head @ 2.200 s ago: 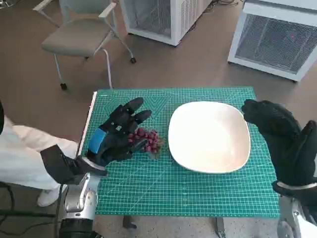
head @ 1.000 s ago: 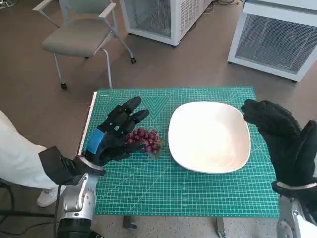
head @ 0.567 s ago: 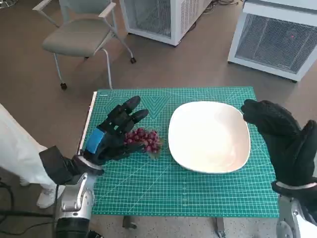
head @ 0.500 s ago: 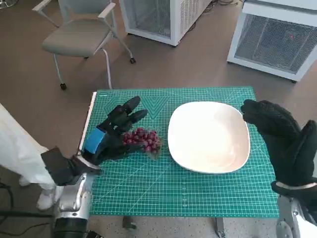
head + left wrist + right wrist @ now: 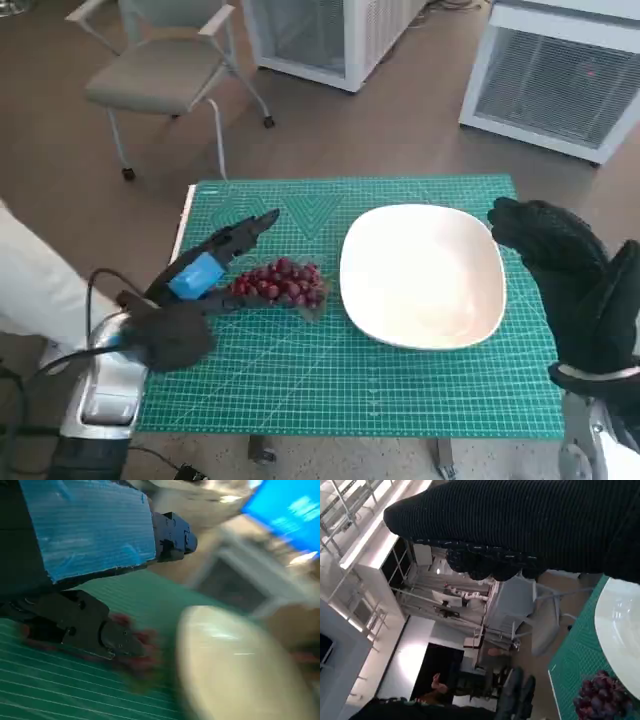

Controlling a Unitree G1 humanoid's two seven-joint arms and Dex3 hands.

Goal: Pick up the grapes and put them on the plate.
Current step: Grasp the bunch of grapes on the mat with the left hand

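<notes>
Grapes on the mat, not on the plate yet; left hand beside them.

The grapes (image 5: 278,283) lie as a small red bunch on the green mat (image 5: 400,390) of the desk, just beside the white plate (image 5: 422,275) and apart from it. My guess: light, soft and lumpy, berries easy to crush or shed, so cup the whole bunch from the sides or take it near the stem, with gentle squeeze. The left hand (image 5: 205,272) lies edge-on right beside the bunch, fingers (image 5: 250,228) stretched straight and spread, holding nothing. Left wrist view is blurred, so contact is unclear. The right hand (image 5: 560,270) hovers at the plate's far side, holding nothing; whether its fingers are spread or curled I cannot tell.
</notes>
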